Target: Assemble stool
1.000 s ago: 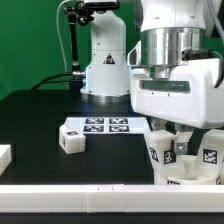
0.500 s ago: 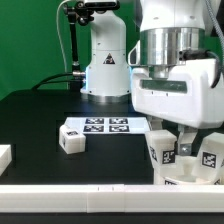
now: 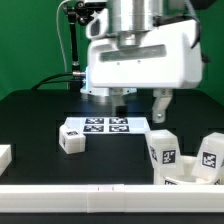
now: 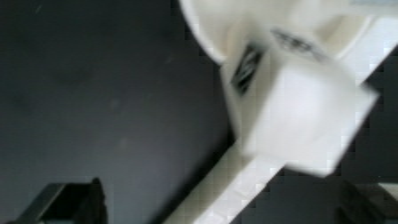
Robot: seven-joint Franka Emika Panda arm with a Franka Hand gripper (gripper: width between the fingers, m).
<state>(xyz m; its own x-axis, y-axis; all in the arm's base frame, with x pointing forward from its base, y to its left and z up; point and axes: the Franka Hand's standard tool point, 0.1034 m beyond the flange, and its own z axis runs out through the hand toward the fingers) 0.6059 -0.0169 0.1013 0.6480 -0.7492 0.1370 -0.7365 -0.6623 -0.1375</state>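
Pincer (image 3: 140,104) gapes wide and empty; loose leg (image 3: 72,138) lies just beside marker board (image 3: 108,125).

I am looking at the seat disc (image 3: 188,177) sitting at the exterior view's right, near the front of the table (image 3: 30,125), with the left-hand leg (image 3: 163,150) and the right-hand leg (image 3: 210,152) standing upright on it side by side. The marker board (image 3: 108,125) is lying behind and to the left of them, with the loose leg (image 3: 70,138) resting just before its left end, and the block (image 3: 4,155) is lying well apart at the far left edge. The gripper (image 3: 140,103) is hanging over the table near the marker board's right end.
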